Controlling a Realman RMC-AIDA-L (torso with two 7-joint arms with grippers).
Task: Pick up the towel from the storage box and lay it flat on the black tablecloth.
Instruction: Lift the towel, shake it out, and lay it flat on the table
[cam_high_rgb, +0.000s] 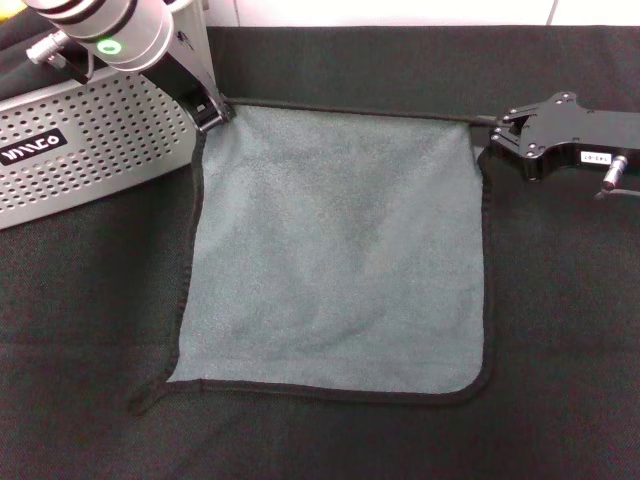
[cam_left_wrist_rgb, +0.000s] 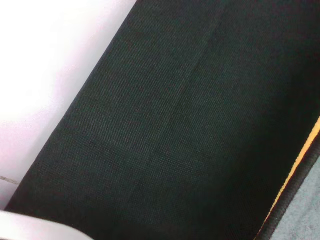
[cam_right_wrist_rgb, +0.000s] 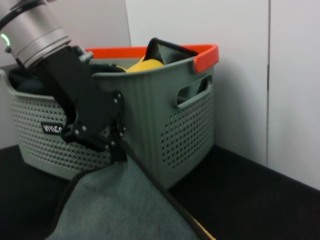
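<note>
A squarish fleecy towel (cam_high_rgb: 335, 250) with black stitched edging lies spread out, grey-green face up, on the very large plain black woven tablecloth (cam_high_rgb: 560, 330). Its near left corner is drawn out into a small point. From the head camera, the left gripper (cam_high_rgb: 212, 112) is pinched shut on the towel's far left corner, just beside the light grey perforated plastic storage box (cam_high_rgb: 90, 140). The right gripper (cam_high_rgb: 495, 135) sits at the far right corner; its fingers are closed on the towel there.

Only the right wrist camera shows the box side-on: an orange rim, a handle cut-out, and more yellow and dark cloth piled inside. It also shows the left gripper (cam_right_wrist_rgb: 117, 150) clamping the towel's edge (cam_right_wrist_rgb: 125, 210) raised above the tablecloth. The left wrist camera reveals a thin yellow strip of the towel's underside (cam_left_wrist_rgb: 300, 160) beside bare black tablecloth (cam_left_wrist_rgb: 165, 125).
</note>
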